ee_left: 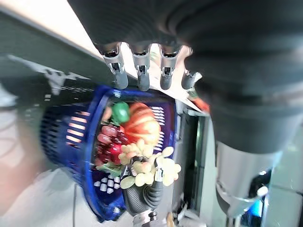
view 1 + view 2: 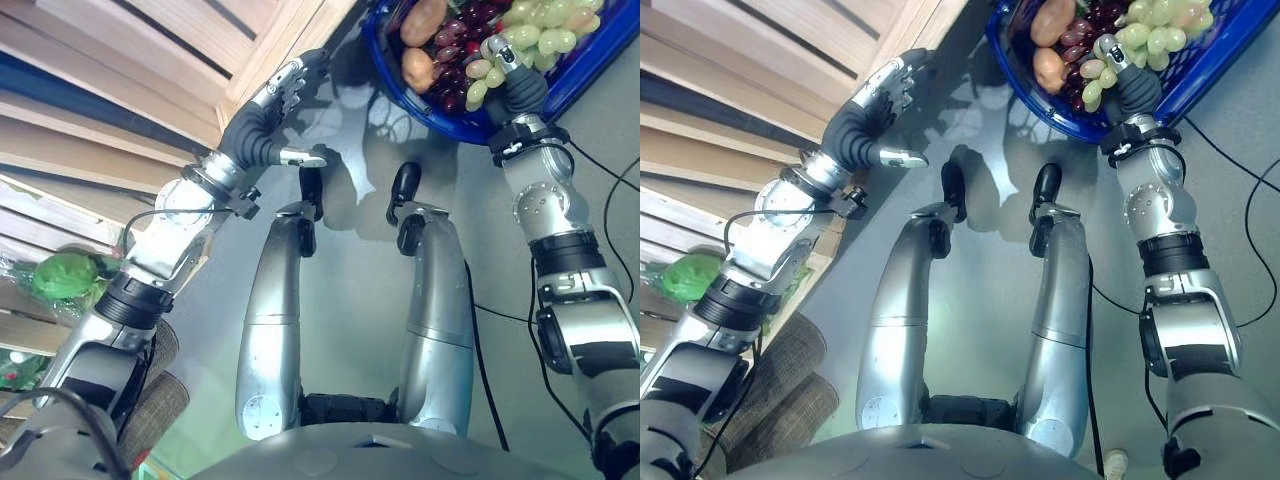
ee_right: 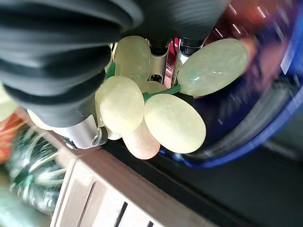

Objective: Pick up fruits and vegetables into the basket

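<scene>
You have one blue basket (image 2: 600, 70) on the floor at the far right. In it you can count one bunch of green grapes (image 2: 545, 25), one bunch of dark red grapes (image 2: 462, 55), one orange pumpkin (image 1: 140, 124) and one small green fruit (image 1: 120, 112). From the head camera you also see two brownish pieces (image 2: 424, 20) at the basket's left side; what they are you cannot tell. One green leafy vegetable (image 2: 68, 275) lies on the wooden shelving at the near left.
</scene>
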